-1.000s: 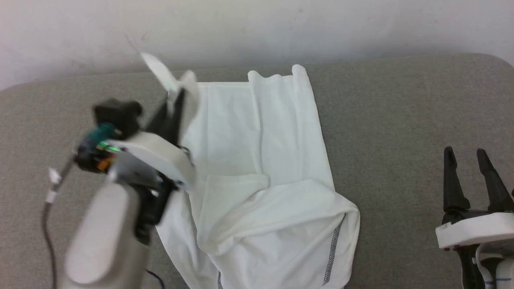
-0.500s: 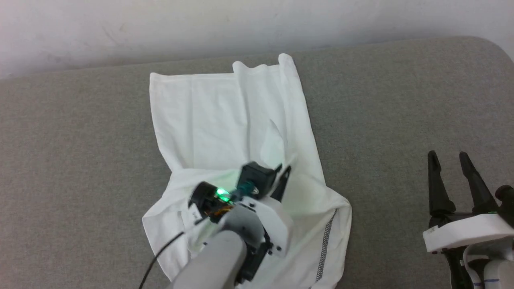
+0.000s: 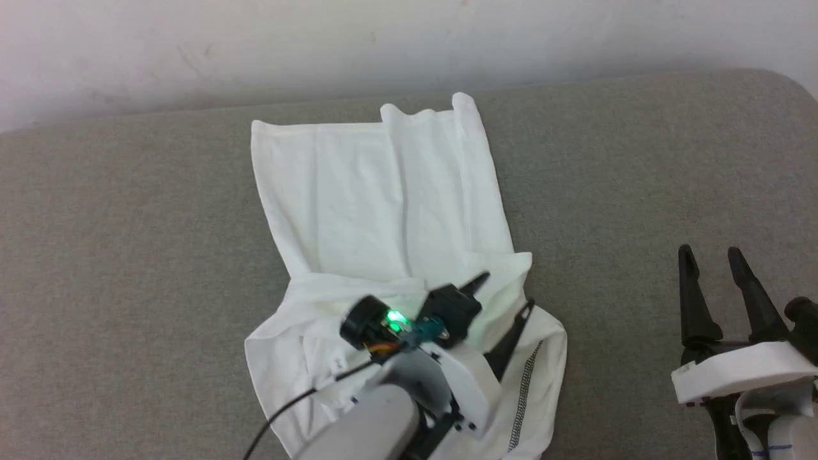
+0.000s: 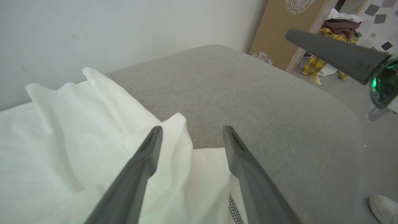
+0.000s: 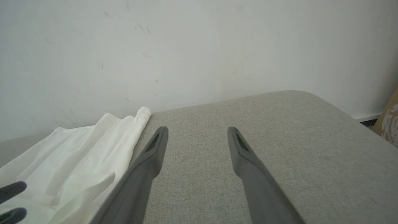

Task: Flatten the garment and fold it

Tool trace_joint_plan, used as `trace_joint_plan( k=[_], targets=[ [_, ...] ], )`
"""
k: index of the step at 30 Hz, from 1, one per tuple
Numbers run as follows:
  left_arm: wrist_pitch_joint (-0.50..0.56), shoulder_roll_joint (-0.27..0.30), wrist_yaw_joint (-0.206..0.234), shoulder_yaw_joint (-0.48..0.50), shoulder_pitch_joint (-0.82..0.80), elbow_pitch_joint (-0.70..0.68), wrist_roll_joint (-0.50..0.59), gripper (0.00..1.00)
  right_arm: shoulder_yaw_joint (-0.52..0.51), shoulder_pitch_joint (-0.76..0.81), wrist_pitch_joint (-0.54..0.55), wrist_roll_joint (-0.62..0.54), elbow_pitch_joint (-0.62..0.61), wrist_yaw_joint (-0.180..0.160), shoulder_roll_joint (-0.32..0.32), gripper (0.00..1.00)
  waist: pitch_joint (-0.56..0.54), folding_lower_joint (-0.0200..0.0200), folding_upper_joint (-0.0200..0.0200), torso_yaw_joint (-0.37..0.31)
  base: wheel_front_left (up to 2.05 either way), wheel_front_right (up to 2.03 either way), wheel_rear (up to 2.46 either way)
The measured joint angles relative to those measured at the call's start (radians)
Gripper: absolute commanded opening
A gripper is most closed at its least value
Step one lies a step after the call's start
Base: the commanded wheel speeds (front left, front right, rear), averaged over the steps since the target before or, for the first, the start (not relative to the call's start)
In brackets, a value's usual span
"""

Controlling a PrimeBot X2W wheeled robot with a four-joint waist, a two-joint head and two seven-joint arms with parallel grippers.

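The thin white zigzag-stitched shirt [image 3: 383, 204] lay mid-frame on grey upholstery [image 3: 639, 179]. The left gripper [image 3: 505, 294] gaped over its bunched lower edge, the right gripper [image 3: 709, 255] gaped lower right; a finger might snag the loose fold.

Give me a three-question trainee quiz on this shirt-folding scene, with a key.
1. True or false: the left gripper is shut on the thin white shirt with dark grey zigzag stitching.
2. The right gripper is over: A the shirt; B the bare grey fabric surface; C the wall.
3. Fill in: the zigzag stitching shows at the shirt's ___ end (near/far from the robot).
Key: 1 false, its fingers are apart; 2 B; 3 near.
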Motion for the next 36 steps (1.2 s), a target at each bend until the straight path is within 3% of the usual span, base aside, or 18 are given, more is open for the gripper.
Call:
trace_joint_plan(
  k=[4, 11, 22, 33, 36],
  targets=[
    [-0.018, 0.051, 0.009, 0.081, -0.026, -0.091, -0.024, 1.00, 0.003, 0.000, 0.007, -0.001, -0.004, 0.000, 0.000, 1.00, -0.020, -0.0001, 0.0000, 0.012, 0.00, 0.00, 0.00],
    [0.072, 0.236, 0.006, 0.273, -0.157, -0.102, -0.107, 1.00, 0.032, -0.006, 0.015, 0.002, -0.033, 0.000, 0.000, 1.00, -0.015, -0.0001, 0.0000, -0.003, 0.00, 0.00, 0.00],
    [0.374, 0.425, -0.107, 0.387, -0.456, 0.195, -0.235, 1.00, 0.122, -0.056, 0.002, 0.041, -0.090, 0.000, 0.000, 1.00, 0.114, 0.0001, 0.0000, -0.082, 0.00, 0.00, 0.00],
    [0.611, 0.523, -0.095, 0.434, -0.630, 0.426, -0.288, 1.00, 0.190, -0.095, -0.032, 0.063, -0.085, 0.000, 0.000, 1.00, 0.276, 0.0003, 0.0000, -0.189, 0.00, 0.00, 0.00],
    [0.633, 0.561, -0.095, 0.440, -0.649, 0.451, -0.288, 1.00, 0.201, -0.103, -0.047, 0.067, -0.073, 0.000, 0.000, 1.00, 0.314, 0.0002, 0.0000, -0.216, 0.00, 0.00, 0.00]
  ],
)
